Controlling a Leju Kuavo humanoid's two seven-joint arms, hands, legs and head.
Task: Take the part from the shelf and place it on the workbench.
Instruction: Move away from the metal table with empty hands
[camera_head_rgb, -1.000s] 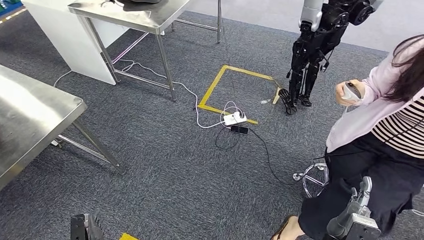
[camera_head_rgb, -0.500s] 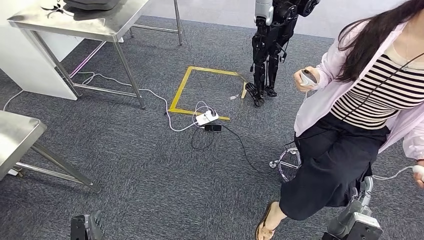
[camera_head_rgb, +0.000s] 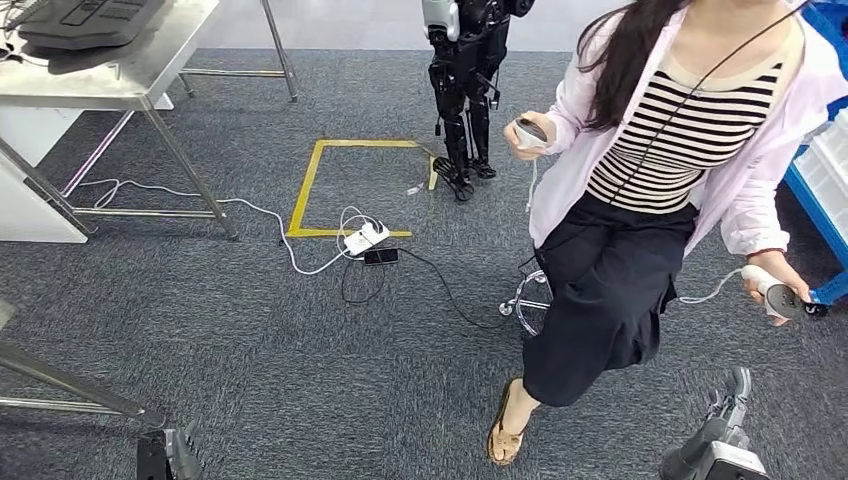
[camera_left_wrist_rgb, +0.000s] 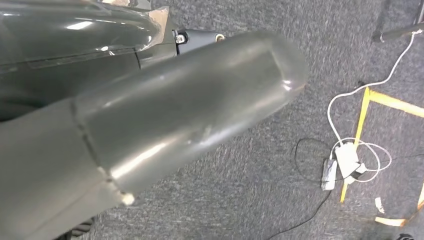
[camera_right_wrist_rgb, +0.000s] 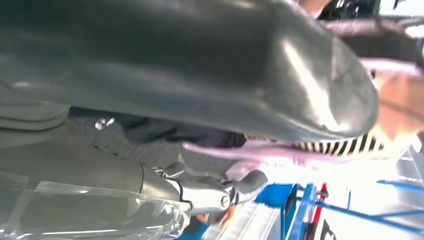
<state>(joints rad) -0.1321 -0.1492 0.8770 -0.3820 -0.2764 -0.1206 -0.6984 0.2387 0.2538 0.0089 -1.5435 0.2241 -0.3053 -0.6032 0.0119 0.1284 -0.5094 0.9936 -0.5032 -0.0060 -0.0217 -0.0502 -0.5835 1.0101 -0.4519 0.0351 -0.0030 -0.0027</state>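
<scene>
Both arms hung low as the shelf was sought; the left robot hand (camera_head_rgb: 165, 455) and right robot hand (camera_head_rgb: 715, 445) were seen only in part, so grasping or released could not be told. No part was visible. A blue rack (camera_head_rgb: 820, 190) stood behind a seated person (camera_head_rgb: 650, 190). The turn was best made slowly, well clear of the person and the floor cable (camera_head_rgb: 450, 290).

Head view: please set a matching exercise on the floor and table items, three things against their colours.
Things:
1. tape square on the carpet
2. power strip by the tape
3. keyboard on the steel table

Colours:
A. white
B. dark grey
C. yellow

Pairs: 1-C, 2-A, 3-B
</scene>
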